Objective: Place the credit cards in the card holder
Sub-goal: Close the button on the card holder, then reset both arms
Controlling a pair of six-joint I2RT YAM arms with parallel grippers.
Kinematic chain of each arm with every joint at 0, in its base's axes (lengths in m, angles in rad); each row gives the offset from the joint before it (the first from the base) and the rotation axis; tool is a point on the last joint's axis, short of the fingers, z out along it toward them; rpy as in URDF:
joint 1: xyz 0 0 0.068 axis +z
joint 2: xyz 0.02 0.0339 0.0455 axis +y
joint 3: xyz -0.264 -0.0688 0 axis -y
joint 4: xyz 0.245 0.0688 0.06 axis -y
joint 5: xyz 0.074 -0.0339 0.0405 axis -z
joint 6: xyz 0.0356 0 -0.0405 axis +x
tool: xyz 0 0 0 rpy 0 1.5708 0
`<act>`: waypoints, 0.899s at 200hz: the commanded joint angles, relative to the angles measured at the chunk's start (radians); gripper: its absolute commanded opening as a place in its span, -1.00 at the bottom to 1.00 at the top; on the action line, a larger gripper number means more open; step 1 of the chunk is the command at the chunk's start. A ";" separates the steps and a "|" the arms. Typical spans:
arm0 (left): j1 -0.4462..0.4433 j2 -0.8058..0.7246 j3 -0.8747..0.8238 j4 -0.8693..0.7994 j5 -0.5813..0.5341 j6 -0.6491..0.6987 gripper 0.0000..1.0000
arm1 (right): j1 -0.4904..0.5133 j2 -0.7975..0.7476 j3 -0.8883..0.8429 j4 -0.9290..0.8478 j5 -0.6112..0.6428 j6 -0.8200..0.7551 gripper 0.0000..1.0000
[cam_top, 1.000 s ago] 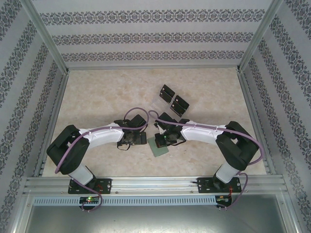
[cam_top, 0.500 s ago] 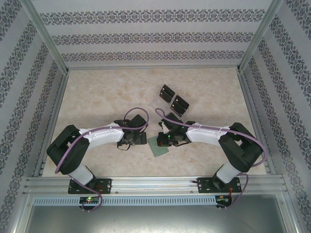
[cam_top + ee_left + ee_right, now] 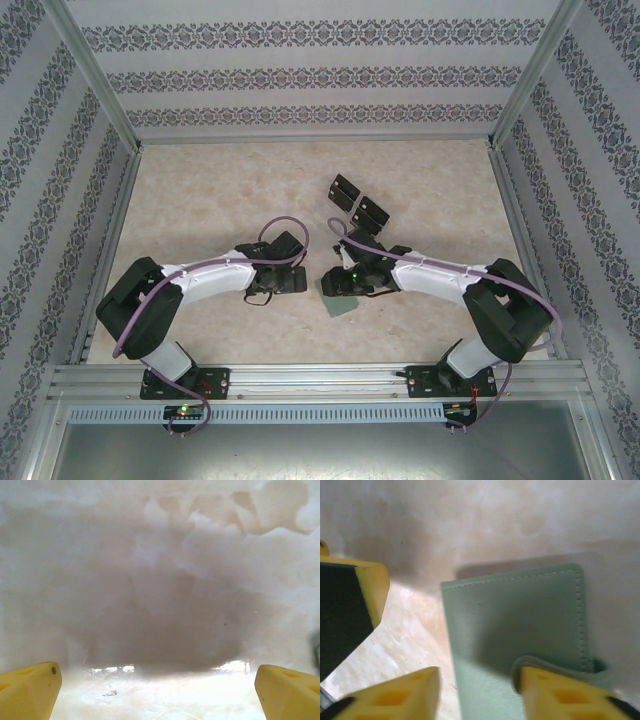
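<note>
Hovering low over the sage-green card holder (image 3: 520, 615) with right gripper (image 3: 477, 677) parted.
Holding nothing there; likewise spread wide at left gripper (image 3: 157, 680), above pale marbled table (image 3: 160, 580).

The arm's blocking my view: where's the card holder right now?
In the top view, the card holder lies flat on the table near centre, beneath the fingers of the right gripper, with the left gripper just to its left.

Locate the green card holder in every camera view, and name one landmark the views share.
Top external: card holder lies just below picture centre, partly under the right gripper.
Right wrist: card holder spans centre to lower right, tab beside a yellow finger.
Left wrist: faces the marbled tabletop.
Shared landmark: that marbled tabletop.
</note>
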 commanded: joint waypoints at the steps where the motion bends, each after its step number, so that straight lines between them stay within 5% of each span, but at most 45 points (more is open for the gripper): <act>1: 0.007 -0.022 0.046 -0.016 -0.036 0.029 1.00 | -0.011 -0.075 0.075 -0.071 0.011 -0.021 0.22; 19: 0.032 -0.061 0.065 -0.039 -0.052 0.045 1.00 | -0.015 -0.139 0.123 -0.094 -0.003 -0.009 0.57; 25: 0.041 -0.077 0.071 -0.049 -0.060 0.052 1.00 | -0.018 -0.165 0.136 -0.100 -0.001 -0.003 0.92; 29: 0.051 -0.090 0.075 -0.057 -0.065 0.056 1.00 | -0.024 -0.183 0.142 -0.107 0.001 0.000 0.96; 79: 0.217 -0.345 0.105 -0.132 -0.197 0.194 1.00 | -0.244 -0.429 0.187 -0.228 0.170 -0.011 0.96; 114: 0.329 -0.582 -0.045 0.056 -0.349 0.400 1.00 | -0.456 -0.503 0.174 -0.254 0.435 -0.066 0.97; 142: 0.390 -0.719 -0.209 0.286 -0.486 0.612 1.00 | -0.615 -0.501 0.069 -0.098 0.536 -0.155 0.97; 180: 0.522 -0.747 -0.376 0.516 -0.440 0.734 1.00 | -0.695 -0.500 -0.140 0.207 0.628 -0.314 0.96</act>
